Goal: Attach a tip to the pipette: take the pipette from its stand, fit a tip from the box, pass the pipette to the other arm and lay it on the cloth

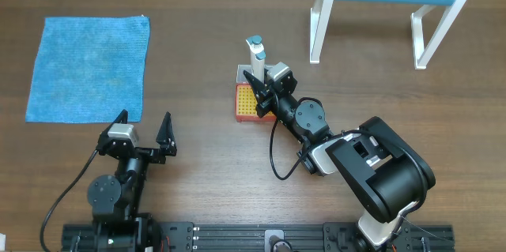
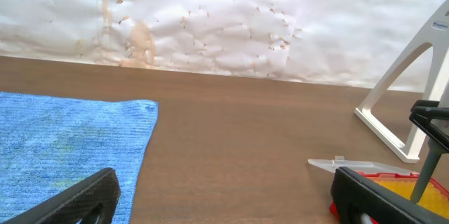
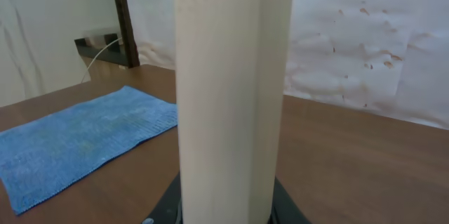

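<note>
The white pipette with a blue top stands upright over the red and yellow tip box at mid-table. My right gripper is shut on its body. In the right wrist view the pipette body rises straight up between the dark fingers. The blue cloth lies flat at the far left. Near the table's front left my left gripper is open and holds nothing. From its wrist I see the cloth, the tip box with its clear lid swung back, and the pipette's thin shaft coming down to the box.
The white stand with a blue top bar is at the back right, bare; one of its legs shows from the left wrist. Bare wood lies between the cloth and the tip box. A black cable loops by the right arm.
</note>
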Controlling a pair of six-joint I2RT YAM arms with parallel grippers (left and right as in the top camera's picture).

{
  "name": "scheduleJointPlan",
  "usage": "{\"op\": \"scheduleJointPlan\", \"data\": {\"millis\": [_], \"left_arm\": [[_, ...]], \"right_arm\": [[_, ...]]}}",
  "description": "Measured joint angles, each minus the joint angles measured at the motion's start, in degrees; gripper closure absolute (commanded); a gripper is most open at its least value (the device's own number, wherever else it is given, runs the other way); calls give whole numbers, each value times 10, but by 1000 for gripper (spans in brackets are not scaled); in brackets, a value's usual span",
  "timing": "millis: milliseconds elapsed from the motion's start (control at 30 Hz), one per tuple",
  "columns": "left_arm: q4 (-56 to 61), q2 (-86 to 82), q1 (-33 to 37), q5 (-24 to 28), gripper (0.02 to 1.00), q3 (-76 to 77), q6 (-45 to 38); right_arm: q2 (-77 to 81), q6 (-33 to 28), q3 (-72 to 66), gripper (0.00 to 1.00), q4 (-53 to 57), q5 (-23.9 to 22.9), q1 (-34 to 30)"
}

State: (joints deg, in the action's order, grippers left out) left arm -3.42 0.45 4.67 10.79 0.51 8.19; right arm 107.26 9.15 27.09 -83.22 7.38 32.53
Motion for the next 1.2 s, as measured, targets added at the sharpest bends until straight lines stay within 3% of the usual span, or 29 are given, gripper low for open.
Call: {"op": "scheduleJointPlan", "data": {"millis": [1200], "left_arm": [[0,0,0,0,45,0,0]], "right_arm": [[16,0,-3,917,-12,-4,0]]}}
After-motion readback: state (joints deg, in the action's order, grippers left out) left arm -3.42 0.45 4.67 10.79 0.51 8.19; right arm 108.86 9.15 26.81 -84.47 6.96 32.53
